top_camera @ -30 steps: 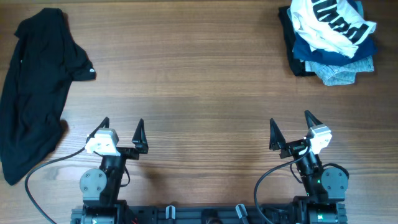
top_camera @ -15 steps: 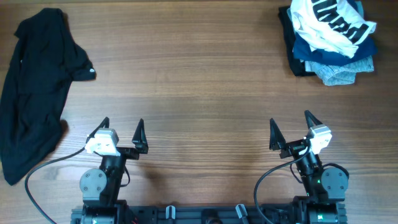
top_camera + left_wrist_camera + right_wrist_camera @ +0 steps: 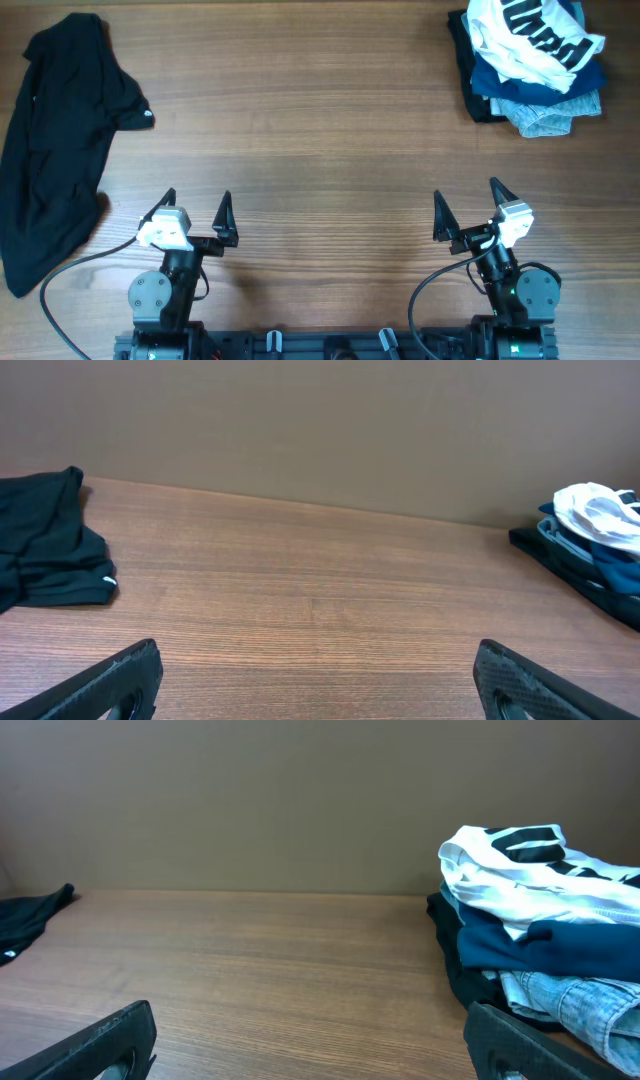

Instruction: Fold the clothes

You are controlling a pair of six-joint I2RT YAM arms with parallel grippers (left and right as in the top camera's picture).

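Note:
The black T-shirt (image 3: 55, 140) lies crumpled along the table's left edge, with a small white mark at its right tip. It also shows at the far left of the left wrist view (image 3: 45, 540) and as a sliver in the right wrist view (image 3: 25, 915). My left gripper (image 3: 196, 214) is open and empty near the front edge, well right of the shirt. Its fingers frame bare wood in the left wrist view (image 3: 318, 685). My right gripper (image 3: 466, 206) is open and empty at the front right; it also shows in the right wrist view (image 3: 315, 1045).
A stack of folded garments (image 3: 530, 65) sits at the back right corner: a white one with black lettering on top, blue and grey ones below. It shows in the right wrist view (image 3: 540, 950) and the left wrist view (image 3: 595, 540). A brown wall stands behind the wooden table (image 3: 320, 130).

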